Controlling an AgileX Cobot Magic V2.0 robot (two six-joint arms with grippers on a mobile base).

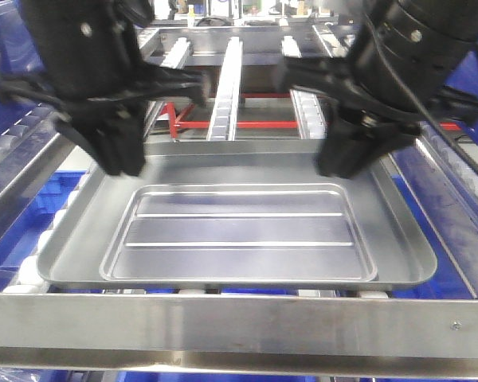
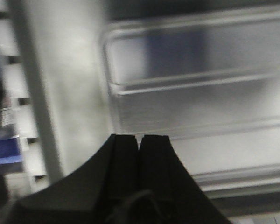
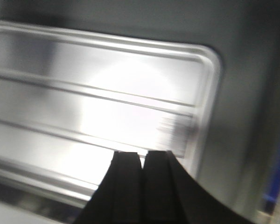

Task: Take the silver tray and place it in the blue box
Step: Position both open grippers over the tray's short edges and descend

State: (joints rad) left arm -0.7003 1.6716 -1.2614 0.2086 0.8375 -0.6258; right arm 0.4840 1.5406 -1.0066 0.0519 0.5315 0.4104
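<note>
The silver tray (image 1: 239,231) lies flat on the roller rack, its recessed centre panel and two ridges facing up. My left gripper (image 1: 121,165) hangs over the tray's far left corner, and my right gripper (image 1: 340,167) over its far right corner. In the left wrist view the left gripper (image 2: 140,137) is shut with nothing in it, above the tray (image 2: 200,107). The right gripper (image 3: 143,153) is also shut and empty, over the tray (image 3: 107,102) in the right wrist view. Parts of the blue box (image 1: 57,191) show below the rack on the left.
A wide metal crossbar (image 1: 239,322) runs along the rack's front edge. Sloping side rails (image 1: 24,179) flank the tray. Roller tracks (image 1: 227,87) and a red bar (image 1: 239,125) lie behind it.
</note>
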